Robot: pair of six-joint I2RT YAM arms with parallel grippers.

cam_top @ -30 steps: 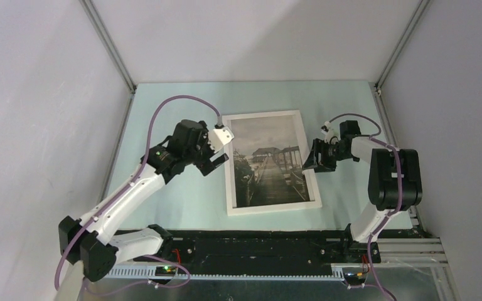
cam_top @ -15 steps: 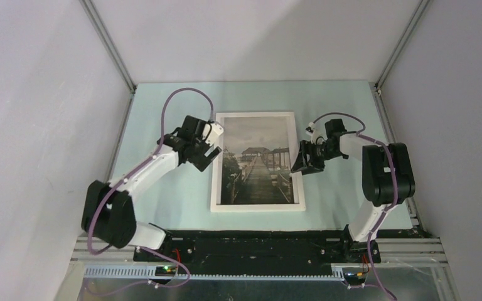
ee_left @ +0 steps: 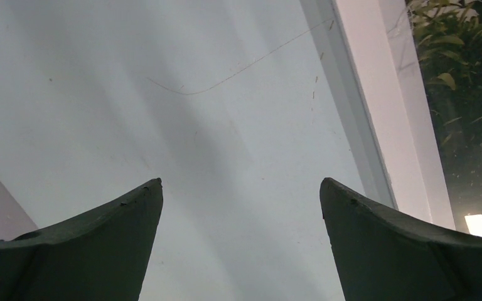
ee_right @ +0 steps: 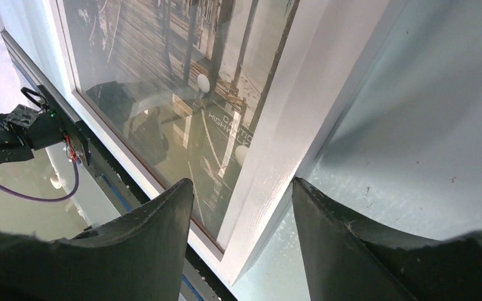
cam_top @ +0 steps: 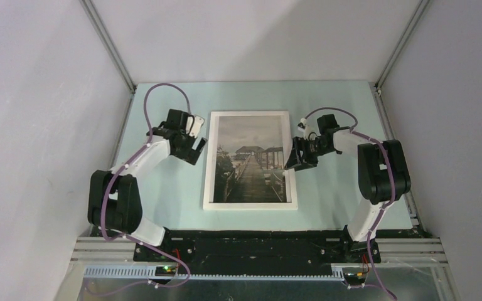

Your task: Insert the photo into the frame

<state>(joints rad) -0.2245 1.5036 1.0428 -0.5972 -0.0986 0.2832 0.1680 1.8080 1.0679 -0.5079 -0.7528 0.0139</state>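
Worktop [cam_top: 176, 188] of pale green is being occupied by the rectangular white-railed picture frame [cam_top: 250, 205], lying flat, with the grey-toned paper photo [cam_top: 248, 163] of a boardwalk being shown inside it behind glass. The right hand [ee_right: 241, 188] is being held apart astride the frame's right rail, while the left hand [ee_left: 240, 185] is being held wide apart over the worktop just beside the frame.

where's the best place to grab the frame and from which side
Probably the right long rail of the frame, near mid-length, coming from above on its outer side. The frame lies flat on the table, so only its thin outer edges offer purchase, and the right gripper straddles that rail.
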